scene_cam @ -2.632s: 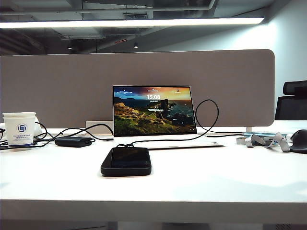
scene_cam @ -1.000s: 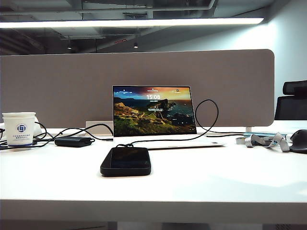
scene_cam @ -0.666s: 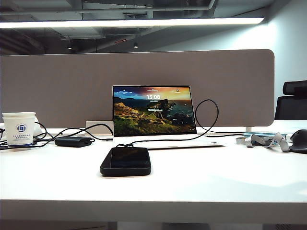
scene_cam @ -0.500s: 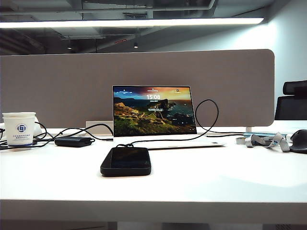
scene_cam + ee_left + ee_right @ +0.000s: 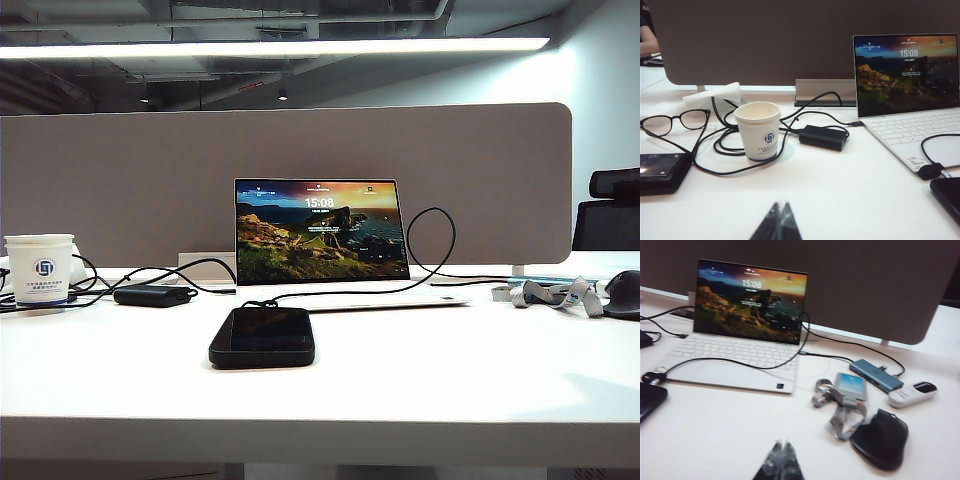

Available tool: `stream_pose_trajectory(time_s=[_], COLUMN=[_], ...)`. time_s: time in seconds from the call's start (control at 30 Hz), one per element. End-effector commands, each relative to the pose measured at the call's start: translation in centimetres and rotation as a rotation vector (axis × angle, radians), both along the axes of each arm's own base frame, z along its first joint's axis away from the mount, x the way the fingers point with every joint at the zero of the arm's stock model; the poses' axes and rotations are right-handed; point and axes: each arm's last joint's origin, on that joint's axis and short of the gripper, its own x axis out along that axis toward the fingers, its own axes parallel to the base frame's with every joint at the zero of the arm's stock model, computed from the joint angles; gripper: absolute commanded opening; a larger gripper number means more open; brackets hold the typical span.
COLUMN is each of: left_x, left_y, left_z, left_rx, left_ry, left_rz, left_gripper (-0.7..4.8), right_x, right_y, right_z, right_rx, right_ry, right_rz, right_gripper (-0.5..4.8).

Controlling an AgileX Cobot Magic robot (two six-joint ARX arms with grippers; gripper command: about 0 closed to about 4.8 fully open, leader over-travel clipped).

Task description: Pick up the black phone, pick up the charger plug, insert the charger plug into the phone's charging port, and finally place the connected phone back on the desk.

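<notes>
Exterior view first: you see the desk (image 5: 420,390), wide and white, backed by a grey-beige divider panel (image 5: 130,180), ceiling strip light above, an office chair off to one side. Open laptop (image 5: 320,240) stands mid-desk, screen lit.

The black phone (image 5: 262,336) lies flat in front of the laptop, towards the desk's front edge. The charger plug (image 5: 930,171) sits right at the phone's far end, cable looping back past the laptop. Whether it is fully seated you cannot tell from these views, but judged from the layout the insertion and the set-down look done; little seems left.

Smaller items: paper cup (image 5: 758,131), power brick (image 5: 822,137), glasses (image 5: 675,120), mouse (image 5: 880,440), lanyard badge (image 5: 850,387).

Left gripper (image 5: 777,225) hangs well above desk height, well back from the cup, fingers pressed together, holding nothing. Right gripper (image 5: 780,462) likewise clenched and empty, over bare desk between laptop and mouse. Neither touches the phone.
</notes>
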Motion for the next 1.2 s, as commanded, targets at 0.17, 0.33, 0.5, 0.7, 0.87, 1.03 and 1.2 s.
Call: stream_pose_trajectory(time_s=[0.17,0.33,0.5,0.7,0.87,1.03,1.2], left_x=[0.0,0.0,0.0,0.0,0.0,0.0,0.0], left_y=[0.0,0.0,0.0,0.0,0.0,0.0,0.0], left_z=[0.1,0.1,0.1,0.1,0.1,0.1,0.1], left_rx=[0.004,0.004,0.004,0.005,0.005,0.005,0.005], left_ry=[-0.012,-0.012,-0.011,-0.011,-0.011,-0.011,-0.011], left_rz=[0.004,0.004,0.004,0.001,0.001,0.001,0.001], left_gripper=[-0.05,-0.05,-0.05,-0.05,-0.05,-0.05,-0.05], right_x=[-0.4,-0.4,-0.3,-0.1,-0.1,-0.1,-0.1], right_y=[-0.8,-0.9,-0.9,-1.2,-1.4,-1.7,-1.7], right_z=[-2.6,-4.3,-5.2,-6.3,-6.4,-6.4,-6.4], right_rx=[0.001,0.003,0.014,0.082,0.112,0.113,0.144], right_ry=[-0.024,-0.035,-0.086,-0.057,-0.045,-0.045,-0.043], right_rz=[-0.179,-0.195,-0.202,-0.235,-0.253,-0.284,-0.286], right_gripper=[-0.01,-0.01,-0.01,-0.01,-0.01,-0.01,-0.01])
